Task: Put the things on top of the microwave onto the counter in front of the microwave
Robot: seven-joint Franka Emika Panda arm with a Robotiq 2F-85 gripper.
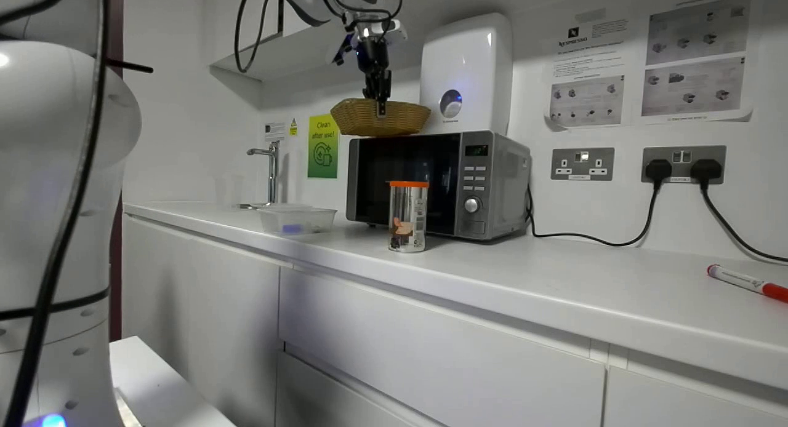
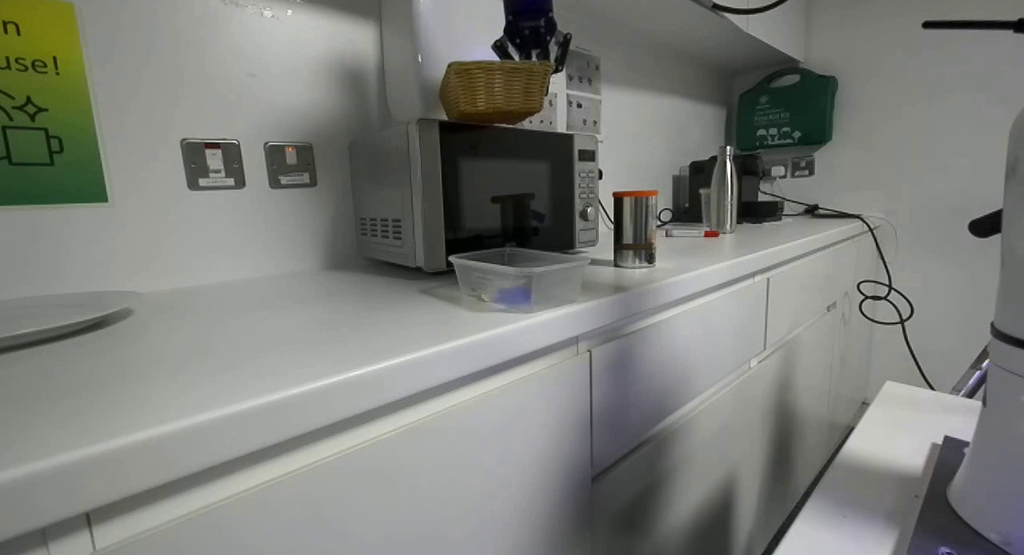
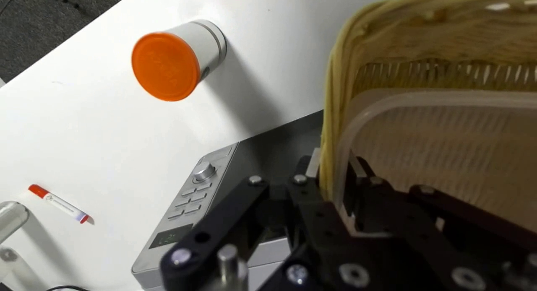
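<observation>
Black and closest to the wrist camera, the claw (image 3: 334,167) was clamped on the wicker basket (image 2: 494,93) by one wall, the rim between its jaws. The basket reached away from that grip to one side, a translucent tub (image 3: 461,99) nested in it. In both exterior views it was just over the microwave (image 2: 472,191); whether the two touched, I couldn't tell.

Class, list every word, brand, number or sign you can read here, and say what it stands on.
"Clean after use!": yellow-green card, above a mug drawing.
"NESPRESSO": paper wall notice.
"First Aid Kit": green case.
Warning triangle: small wall sign; any words unreadable.
Too small or blurred: microwave display, canister lettering, marker print, socket labels, white wall box mark, picture poster and other fine print.
</observation>
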